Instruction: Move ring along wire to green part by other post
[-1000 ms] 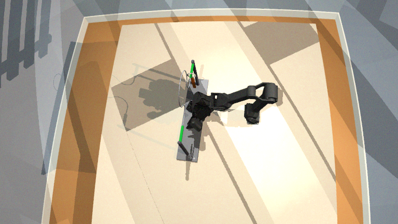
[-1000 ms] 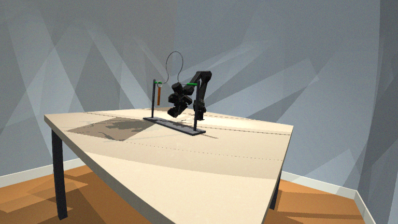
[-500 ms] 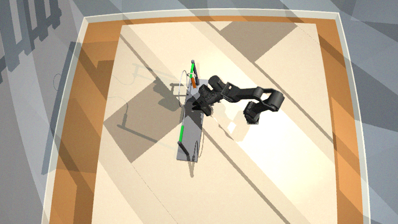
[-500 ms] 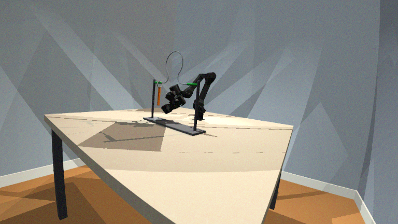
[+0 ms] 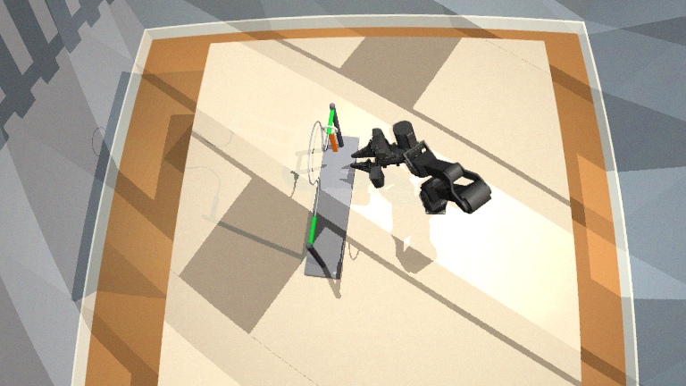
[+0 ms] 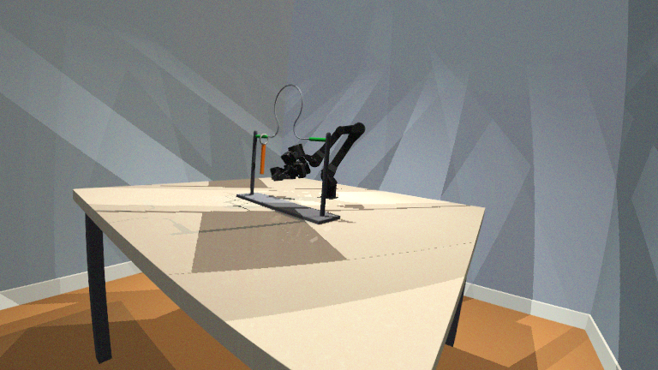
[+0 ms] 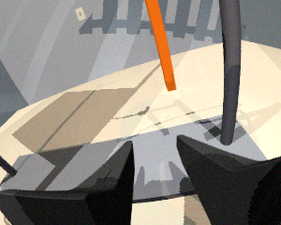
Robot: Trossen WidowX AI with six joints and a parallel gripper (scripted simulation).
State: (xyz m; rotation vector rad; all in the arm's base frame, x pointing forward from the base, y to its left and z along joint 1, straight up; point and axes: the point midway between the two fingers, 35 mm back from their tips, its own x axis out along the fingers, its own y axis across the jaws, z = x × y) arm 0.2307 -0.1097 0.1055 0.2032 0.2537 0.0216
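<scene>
The ring (image 6: 263,143) hangs on the green part (image 5: 330,118) (image 6: 258,136) of the wire beside the far post (image 5: 338,129) (image 6: 253,167) (image 7: 230,61). Its orange handle (image 5: 333,142) (image 6: 262,158) (image 7: 164,49) points down. My gripper (image 5: 352,160) (image 6: 272,173) (image 7: 155,143) is open, with nothing between its fingers. It is on the arm's side of the wire, low near the handle's lower end and apart from it. In the wrist view the handle's lower end is above and beyond the fingertips. The other green part (image 5: 312,230) (image 6: 317,139) carries no ring.
The thin grey wire (image 6: 290,85) rises in a tall loop between the green parts. The near post (image 5: 317,256) (image 6: 326,176) stands at the other end of the grey base (image 5: 336,174) (image 6: 290,207). In the wrist view the far post is right of the handle.
</scene>
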